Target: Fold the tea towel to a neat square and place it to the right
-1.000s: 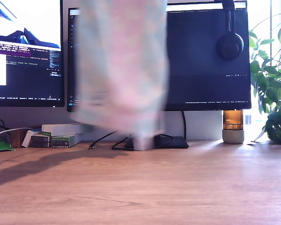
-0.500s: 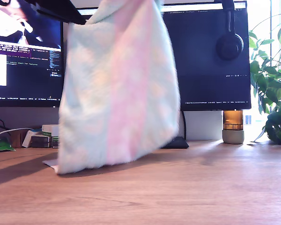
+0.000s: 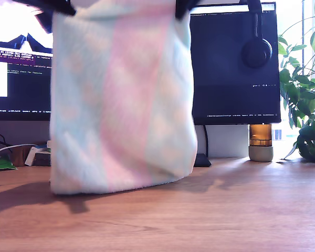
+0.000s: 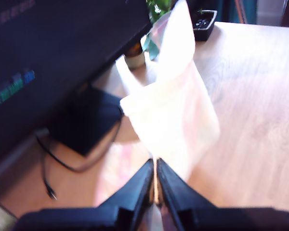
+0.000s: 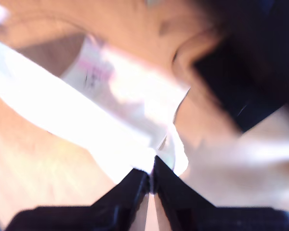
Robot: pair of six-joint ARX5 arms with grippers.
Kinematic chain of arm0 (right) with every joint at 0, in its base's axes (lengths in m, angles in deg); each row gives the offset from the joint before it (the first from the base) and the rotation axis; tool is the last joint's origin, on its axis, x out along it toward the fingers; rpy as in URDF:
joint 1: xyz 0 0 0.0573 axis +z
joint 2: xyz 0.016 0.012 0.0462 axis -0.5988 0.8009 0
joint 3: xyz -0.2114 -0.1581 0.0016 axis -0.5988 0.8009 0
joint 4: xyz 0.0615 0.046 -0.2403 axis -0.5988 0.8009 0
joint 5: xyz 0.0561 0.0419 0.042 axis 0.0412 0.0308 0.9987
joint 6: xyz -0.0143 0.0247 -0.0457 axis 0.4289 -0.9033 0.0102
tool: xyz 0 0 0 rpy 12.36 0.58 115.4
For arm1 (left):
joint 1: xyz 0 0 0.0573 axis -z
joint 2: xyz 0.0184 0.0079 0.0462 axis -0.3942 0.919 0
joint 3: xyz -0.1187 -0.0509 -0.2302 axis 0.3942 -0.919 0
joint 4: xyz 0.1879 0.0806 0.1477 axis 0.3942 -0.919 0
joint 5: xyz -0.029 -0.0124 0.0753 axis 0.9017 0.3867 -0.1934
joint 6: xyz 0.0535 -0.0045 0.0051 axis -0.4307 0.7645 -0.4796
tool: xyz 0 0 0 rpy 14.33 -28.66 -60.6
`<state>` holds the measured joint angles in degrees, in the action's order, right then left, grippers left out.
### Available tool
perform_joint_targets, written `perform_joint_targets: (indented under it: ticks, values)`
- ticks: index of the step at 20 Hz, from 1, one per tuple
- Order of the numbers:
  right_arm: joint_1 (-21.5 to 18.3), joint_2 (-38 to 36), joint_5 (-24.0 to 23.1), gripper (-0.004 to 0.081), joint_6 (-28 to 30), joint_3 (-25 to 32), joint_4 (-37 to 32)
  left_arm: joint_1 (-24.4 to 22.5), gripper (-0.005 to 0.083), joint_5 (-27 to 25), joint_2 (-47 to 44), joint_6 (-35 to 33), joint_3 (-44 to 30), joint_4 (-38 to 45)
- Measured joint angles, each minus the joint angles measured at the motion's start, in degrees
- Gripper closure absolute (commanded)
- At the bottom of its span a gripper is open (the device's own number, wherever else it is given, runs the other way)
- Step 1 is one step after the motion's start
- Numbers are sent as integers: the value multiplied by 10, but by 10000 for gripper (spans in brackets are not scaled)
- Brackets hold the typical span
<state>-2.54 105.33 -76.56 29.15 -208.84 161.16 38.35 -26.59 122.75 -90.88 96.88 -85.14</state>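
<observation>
Claws: first (image 4: 155, 180) and second (image 5: 151, 175) pinching tea towel (image 3: 121, 105) | monitor (image 3: 233, 63) text unreadable

tea towel (image 3: 121, 105): pale mint, pink stripe | desk (image 3: 226, 210): brown woodgrain

The exterior view sits low on the wooden bench (image 3: 226, 210), facing the monitors closely. Both wrist views look down along their end effectors, sharing the hanging fluffy pale terry towel (image 3: 121, 105).

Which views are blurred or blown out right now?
Exterior view: towel slightly soft, window glare by the plant. First wrist view: mild blur, towel overexposed. Second wrist view: heavy motion blur, towel blown out white at my second pincer.
</observation>
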Motion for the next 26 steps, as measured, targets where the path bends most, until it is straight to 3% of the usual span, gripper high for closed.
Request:
perform_joint_targets:
  ticks: [5, 10, 12, 14, 18, 22, 26]
  values:
    - [17, -42, 1, 782, -2, 143, -21, 3, 795, -4, -77, 32, -94, 2]
    - [0, -210, -25, 782, -2, 310, -53, 22, 795, -14, -185, 72, -168, -12]
    - [-1, -264, -25, 782, -8, 346, -68, 52, 795, -13, -213, 106, -188, -13]
    - [30, -296, -24, 782, -27, 388, -75, 90, 795, -18, -231, 146, -210, -12]
    - [83, -299, -15, 782, -65, 466, -109, 174, 795, -35, -232, 205, -213, 3]
    - [115, -291, -15, 782, -91, 492, -200, 287, 795, -152, -205, 249, -213, 78]
    - [117, -291, -15, 782, -92, 491, -276, 403, 795, -283, -162, 265, -219, 103]
